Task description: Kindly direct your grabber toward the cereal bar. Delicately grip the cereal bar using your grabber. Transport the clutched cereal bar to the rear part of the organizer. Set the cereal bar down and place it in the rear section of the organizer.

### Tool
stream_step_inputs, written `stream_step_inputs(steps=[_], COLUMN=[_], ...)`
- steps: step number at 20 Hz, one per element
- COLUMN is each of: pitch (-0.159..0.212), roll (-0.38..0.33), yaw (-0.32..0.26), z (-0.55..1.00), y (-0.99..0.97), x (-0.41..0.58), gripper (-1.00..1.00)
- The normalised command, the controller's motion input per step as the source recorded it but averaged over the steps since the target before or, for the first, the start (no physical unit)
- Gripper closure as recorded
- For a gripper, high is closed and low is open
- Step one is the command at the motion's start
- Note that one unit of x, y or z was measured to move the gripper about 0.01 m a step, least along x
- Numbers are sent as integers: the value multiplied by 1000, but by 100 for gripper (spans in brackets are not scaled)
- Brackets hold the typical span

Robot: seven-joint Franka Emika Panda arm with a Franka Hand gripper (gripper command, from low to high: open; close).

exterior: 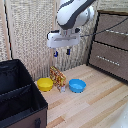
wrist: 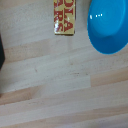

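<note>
So the gripper (exterior: 62, 52) is hanging in the air above the bar (exterior: 58, 78), fingers wide apart and gripping nothing. The bar is sitting upright on the table (exterior: 95, 102) between the yellow bowl (exterior: 45, 84) and the blue bowl (exterior: 77, 85), with the organizer (exterior: 20, 97) standing off toward the exterior view's left, well apart from it. In the wrist view the bar (wrist: 64, 17) is showing just beside the blue bowl (wrist: 109, 26), not touching it.
</note>
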Motion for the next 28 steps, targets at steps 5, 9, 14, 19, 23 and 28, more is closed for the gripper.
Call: stream_step_inputs(steps=[5,9,14,19,23,28], pitch=[63,76,102,127,76,12], roll=[12,1,0,-3,-42,-66], yaw=[3,2,0,0,-16,-31], z=[-225,-263,-234,-271,-289,-297], y=[-83,-81,-97,-49,28,133], x=[630,609,445,243,-6,-2], gripper=[-100,-100,-100,-100,-100,-100])
